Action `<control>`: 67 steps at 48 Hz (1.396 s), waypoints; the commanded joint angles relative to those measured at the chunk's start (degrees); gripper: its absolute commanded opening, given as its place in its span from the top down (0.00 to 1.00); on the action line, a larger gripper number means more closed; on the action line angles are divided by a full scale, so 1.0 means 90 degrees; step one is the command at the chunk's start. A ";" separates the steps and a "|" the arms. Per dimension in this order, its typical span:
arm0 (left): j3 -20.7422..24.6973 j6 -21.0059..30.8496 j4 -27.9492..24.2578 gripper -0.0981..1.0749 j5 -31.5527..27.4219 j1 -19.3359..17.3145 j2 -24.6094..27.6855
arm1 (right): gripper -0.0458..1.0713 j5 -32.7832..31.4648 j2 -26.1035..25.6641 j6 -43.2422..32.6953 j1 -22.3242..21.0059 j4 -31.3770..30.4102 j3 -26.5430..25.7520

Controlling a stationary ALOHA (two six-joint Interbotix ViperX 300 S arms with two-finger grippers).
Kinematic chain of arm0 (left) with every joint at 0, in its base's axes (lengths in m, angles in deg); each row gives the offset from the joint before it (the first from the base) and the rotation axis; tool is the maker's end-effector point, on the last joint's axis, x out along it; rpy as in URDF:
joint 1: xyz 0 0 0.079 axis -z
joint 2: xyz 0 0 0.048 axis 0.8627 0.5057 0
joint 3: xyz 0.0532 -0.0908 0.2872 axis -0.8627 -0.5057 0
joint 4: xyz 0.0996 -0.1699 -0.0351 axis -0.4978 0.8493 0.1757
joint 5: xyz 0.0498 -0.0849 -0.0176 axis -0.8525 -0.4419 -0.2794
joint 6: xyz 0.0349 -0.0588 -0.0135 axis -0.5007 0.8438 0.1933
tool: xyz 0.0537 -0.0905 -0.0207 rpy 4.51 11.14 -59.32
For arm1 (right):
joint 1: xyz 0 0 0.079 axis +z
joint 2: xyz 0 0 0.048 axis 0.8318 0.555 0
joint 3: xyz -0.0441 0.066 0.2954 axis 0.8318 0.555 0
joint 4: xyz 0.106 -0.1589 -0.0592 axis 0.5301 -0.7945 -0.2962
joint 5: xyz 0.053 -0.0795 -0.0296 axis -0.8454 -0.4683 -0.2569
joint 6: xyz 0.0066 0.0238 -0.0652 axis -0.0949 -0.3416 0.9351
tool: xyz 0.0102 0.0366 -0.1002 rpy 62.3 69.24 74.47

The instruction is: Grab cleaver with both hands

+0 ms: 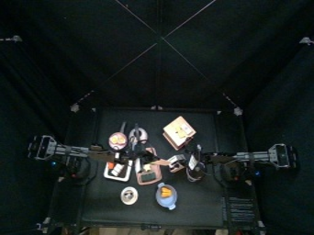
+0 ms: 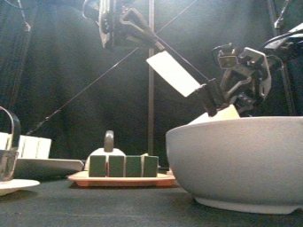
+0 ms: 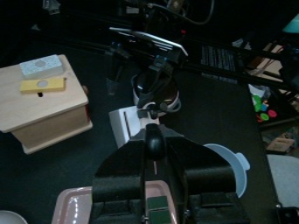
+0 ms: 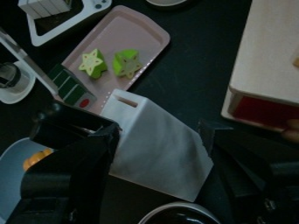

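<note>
**Cleaver aloft between both arms**

Nearest the front edge of the dark worktop point(image 2: 106, 211) stands a light-blue bowl point(image 2: 236, 160). Beside it is a pink plastic tray of green blocks point(image 2: 119, 167). Both sit low, out of the arms' way.

Behind and above them, the white flat-bladed cleaver point(image 2: 174, 73) hangs tilted in the air, clear of the worktop. The right gripper point(image 2: 222, 89) has its fingers clamped on the lower, handle end, so the blade slants up toward the other arm. The left gripper point(image 3: 152, 136) hovers near the blade's far edge. Its fingers are partly open and have nothing between them. Judging by this, the left hold is not yet made.
</note>
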 commanded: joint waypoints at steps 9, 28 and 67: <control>-0.0254 0.0000 -0.0117 0.54 0.1367 0.0176 -0.0303 | 0.05 0.0029 -0.0566 0.0049 0.0127 -0.0078 -0.0088; -0.1211 -0.0654 -0.0107 0.54 0.3799 0.0059 -0.0244 | 0.05 0.0244 -0.1611 0.0010 0.1143 -0.0088 -0.0049; -0.2754 -0.5850 0.4590 0.54 0.6719 0.0713 0.0088 | 0.05 -0.0576 -0.1123 -0.0088 0.1631 0.2168 -0.0918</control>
